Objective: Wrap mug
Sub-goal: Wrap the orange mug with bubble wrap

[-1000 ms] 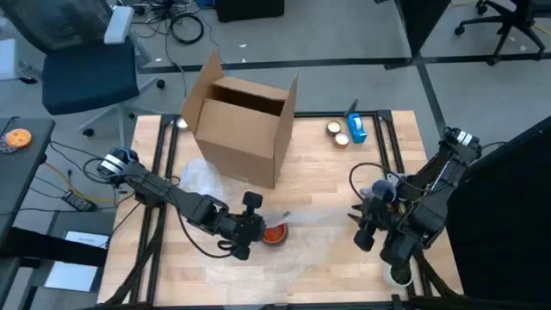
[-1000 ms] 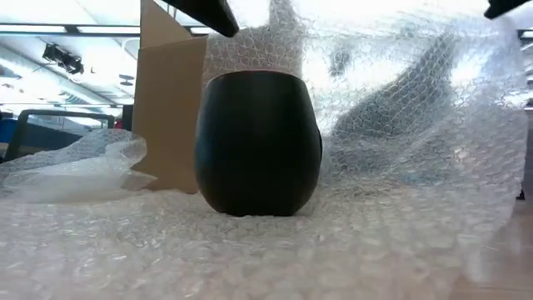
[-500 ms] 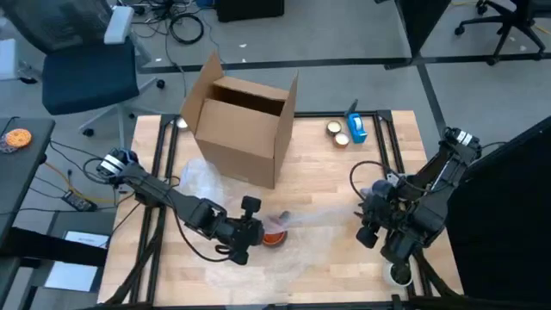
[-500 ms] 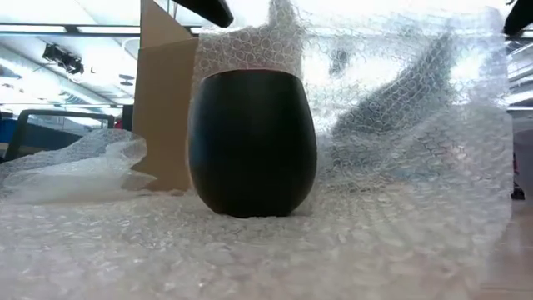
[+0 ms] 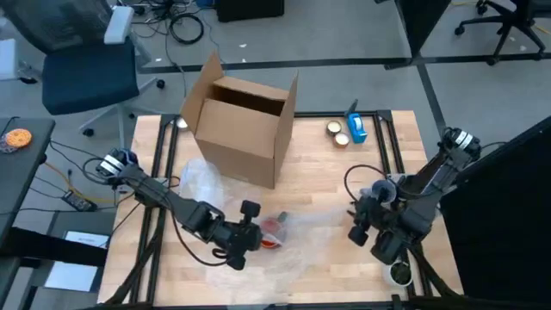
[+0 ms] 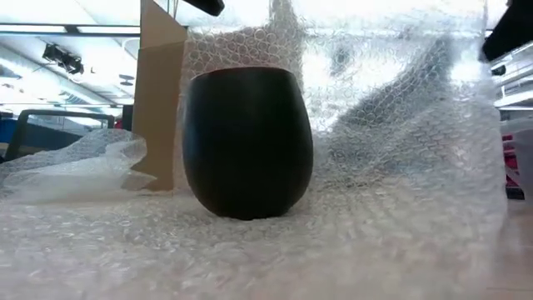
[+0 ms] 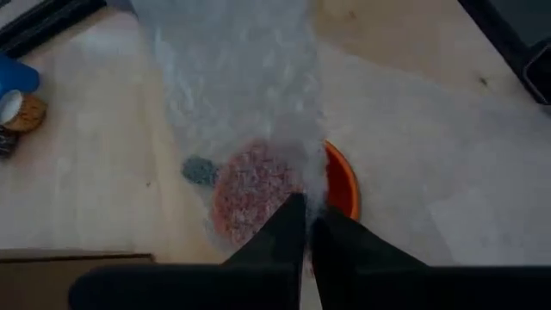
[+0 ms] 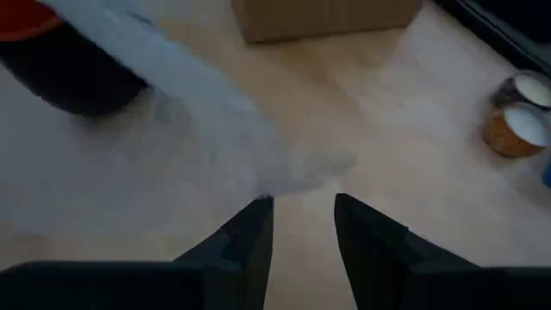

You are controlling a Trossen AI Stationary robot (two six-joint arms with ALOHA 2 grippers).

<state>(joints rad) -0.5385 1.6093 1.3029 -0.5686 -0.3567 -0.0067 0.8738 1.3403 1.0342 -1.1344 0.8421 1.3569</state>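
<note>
Item: mug, upright on the bubble wrap at table centre-front, just beside my left gripper, which pinched a wrap edge over its rim; my right gripper, fingers parted and empty, stood well apart, so I judged left nearer.

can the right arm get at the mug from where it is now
Probably not directly. The right gripper sits open, apart from the mug, with bubble wrap raised between them, and the left gripper is pinching wrap right over it.
</note>
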